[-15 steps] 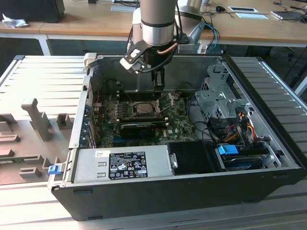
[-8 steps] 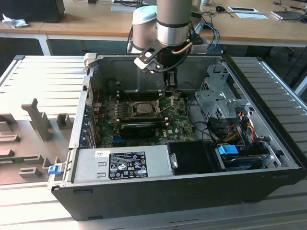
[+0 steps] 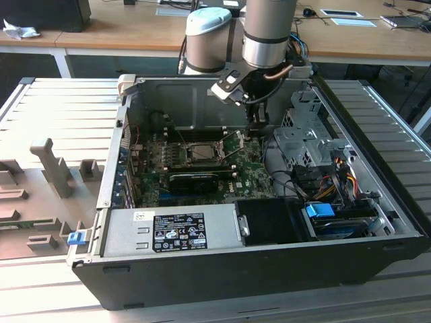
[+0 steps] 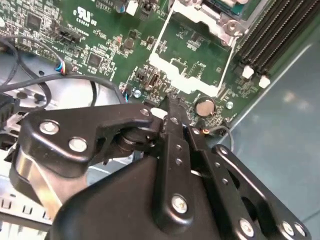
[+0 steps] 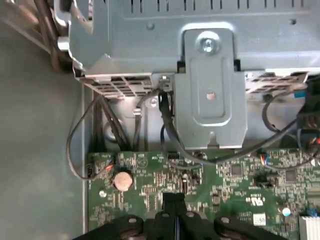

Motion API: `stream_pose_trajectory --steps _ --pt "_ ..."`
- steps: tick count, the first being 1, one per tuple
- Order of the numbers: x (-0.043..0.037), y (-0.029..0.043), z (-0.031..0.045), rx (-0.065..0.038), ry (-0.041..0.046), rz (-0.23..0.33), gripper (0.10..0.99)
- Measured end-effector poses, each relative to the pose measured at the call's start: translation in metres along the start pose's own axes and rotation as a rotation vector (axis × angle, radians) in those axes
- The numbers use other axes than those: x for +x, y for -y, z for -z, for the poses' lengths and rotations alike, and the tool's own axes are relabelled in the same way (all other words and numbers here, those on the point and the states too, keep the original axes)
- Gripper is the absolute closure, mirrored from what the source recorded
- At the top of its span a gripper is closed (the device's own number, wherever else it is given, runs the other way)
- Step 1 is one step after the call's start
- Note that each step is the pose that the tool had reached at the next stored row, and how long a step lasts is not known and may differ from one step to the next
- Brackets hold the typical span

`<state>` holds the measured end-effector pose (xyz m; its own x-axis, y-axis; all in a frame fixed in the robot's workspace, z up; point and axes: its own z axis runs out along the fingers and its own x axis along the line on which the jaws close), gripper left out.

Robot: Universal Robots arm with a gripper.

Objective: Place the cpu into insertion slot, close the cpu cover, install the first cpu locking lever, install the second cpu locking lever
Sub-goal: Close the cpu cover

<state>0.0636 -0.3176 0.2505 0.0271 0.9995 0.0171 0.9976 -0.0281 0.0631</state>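
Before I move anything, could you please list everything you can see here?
computer case: one, black and grey, open on the ribbed metal table
motherboard: one, green, inside the case
insertion slot: one, silvery rim, light grey centre, mid-board
long card: one, black, beside the slot
power supply: one, silvery, along the case's near wall
drive cage: one, silvery, exterior view's right
coin cell: one, silvery, on the board
clip: one, blue, on the case's edge at the exterior view's left
arm: one, grey, reaching into the case
hand: one, black, shut, over the board near the coin cell
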Motion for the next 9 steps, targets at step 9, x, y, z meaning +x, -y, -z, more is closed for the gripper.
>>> stream_pose_trajectory --steps 9 --pt "-0.0006 0.021 -0.0027 0.026 -0.0011 0.016 0.98"
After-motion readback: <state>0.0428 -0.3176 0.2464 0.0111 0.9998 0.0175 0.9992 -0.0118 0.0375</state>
